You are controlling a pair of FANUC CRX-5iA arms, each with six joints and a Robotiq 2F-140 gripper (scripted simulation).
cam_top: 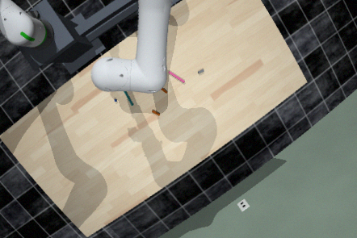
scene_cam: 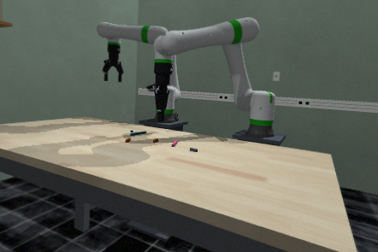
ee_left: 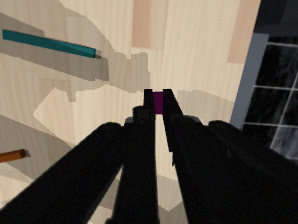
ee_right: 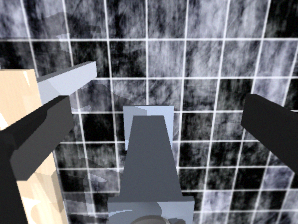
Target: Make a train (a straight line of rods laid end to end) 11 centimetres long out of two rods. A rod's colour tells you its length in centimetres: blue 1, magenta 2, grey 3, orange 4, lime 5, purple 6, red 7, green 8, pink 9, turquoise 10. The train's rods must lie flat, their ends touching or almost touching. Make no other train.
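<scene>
While the left gripper (scene_cam: 161,119) (ee_left: 157,102) pinches the magenta rod (ee_left: 158,103) above the table, the pink rod (cam_top: 177,77) (scene_cam: 174,143) lies flat to its right and nearer the viewer in the exterior view. The magenta's long axis runs roughly across the turquoise rod (cam_top: 128,98) (scene_cam: 138,133) (ee_left: 50,44), so it probably needs a turn to line up end to end with pink (nine plus two); the right gripper (scene_cam: 113,78) (ee_right: 157,110), spread and holding nothing, is farther off

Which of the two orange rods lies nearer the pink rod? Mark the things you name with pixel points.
The orange rod (cam_top: 164,90) (scene_cam: 156,140) (ee_left: 11,156) partly hidden by the arm in the top view; the other (cam_top: 156,112) (scene_cam: 127,140) lies fully visible, farther from the pink rod (cam_top: 177,77) (scene_cam: 174,143).
</scene>
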